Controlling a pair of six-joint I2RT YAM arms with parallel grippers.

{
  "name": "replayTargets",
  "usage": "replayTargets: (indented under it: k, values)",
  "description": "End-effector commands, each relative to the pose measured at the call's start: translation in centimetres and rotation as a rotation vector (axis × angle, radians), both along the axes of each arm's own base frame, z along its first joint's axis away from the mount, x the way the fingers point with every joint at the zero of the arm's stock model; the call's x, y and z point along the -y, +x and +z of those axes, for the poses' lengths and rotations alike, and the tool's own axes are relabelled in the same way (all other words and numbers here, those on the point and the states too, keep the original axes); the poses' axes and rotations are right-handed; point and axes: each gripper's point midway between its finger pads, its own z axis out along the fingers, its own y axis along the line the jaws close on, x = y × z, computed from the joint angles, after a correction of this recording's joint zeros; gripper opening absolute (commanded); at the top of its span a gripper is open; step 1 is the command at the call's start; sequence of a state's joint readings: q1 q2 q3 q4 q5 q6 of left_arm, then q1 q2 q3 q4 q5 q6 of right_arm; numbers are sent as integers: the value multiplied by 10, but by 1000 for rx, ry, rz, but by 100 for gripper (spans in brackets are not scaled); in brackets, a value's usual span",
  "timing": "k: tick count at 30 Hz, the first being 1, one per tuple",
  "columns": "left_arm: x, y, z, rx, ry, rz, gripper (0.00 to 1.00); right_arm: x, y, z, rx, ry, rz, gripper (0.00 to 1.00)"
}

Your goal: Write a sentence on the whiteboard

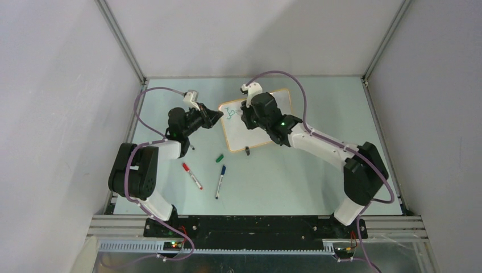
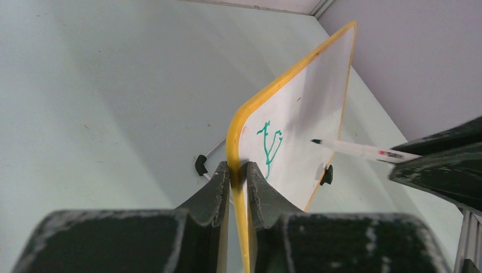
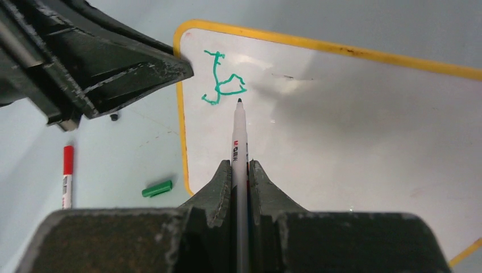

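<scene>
Red marker (image 1: 192, 176): lies on the table (image 1: 284, 182), near the left arm.
Blue marker (image 1: 220, 181): just right of the red one, not touching it.
Green cap (image 1: 219, 158): loose, just beyond both markers, near the board's front edge.
Left gripper (image 2: 239, 173): jaws clenched on the board's yellow left rim, by a corner.
Right gripper (image 3: 240, 170): jaws clamped on a pen (image 3: 239, 133), above the board.
Pen tip: just beside the green strokes; contact cannot be told.
Board (image 1: 239, 136): far middle of the table, skewed.
Writing (image 3: 217, 79): few green strokes near the gripped corner, unreadable.
</scene>
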State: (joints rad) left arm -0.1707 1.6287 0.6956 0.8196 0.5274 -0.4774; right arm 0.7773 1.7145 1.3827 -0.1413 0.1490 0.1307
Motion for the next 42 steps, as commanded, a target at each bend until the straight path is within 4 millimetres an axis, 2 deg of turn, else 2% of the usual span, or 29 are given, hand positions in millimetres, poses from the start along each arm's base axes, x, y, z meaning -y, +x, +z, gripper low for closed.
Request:
replayTargets:
  k: [1, 2, 3, 4, 9, 19, 42]
  values:
    - [0, 0, 14, 74, 29, -4, 0, 8, -5, 58, 145, 166, -28, 0]
    - [0, 0, 14, 72, 28, -4, 0, 8, -4, 66, 171, 198, -32, 0]
    - [0, 0, 14, 74, 28, -3, 0, 8, -7, 62, 170, 201, -17, 0]
    - [0, 0, 14, 75, 28, -3, 0, 6, -6, 65, 186, 215, -12, 0]
    - [0, -1, 14, 75, 25, -3, 0, -1, -10, 53, 150, 222, 14, 0]
    - [0, 0, 14, 74, 26, 0, 0, 9, 1, 32, 139, 156, -66, 0]
    - [0, 0, 14, 72, 27, 2, 0, 7, 11, 14, 114, 123, -79, 0]
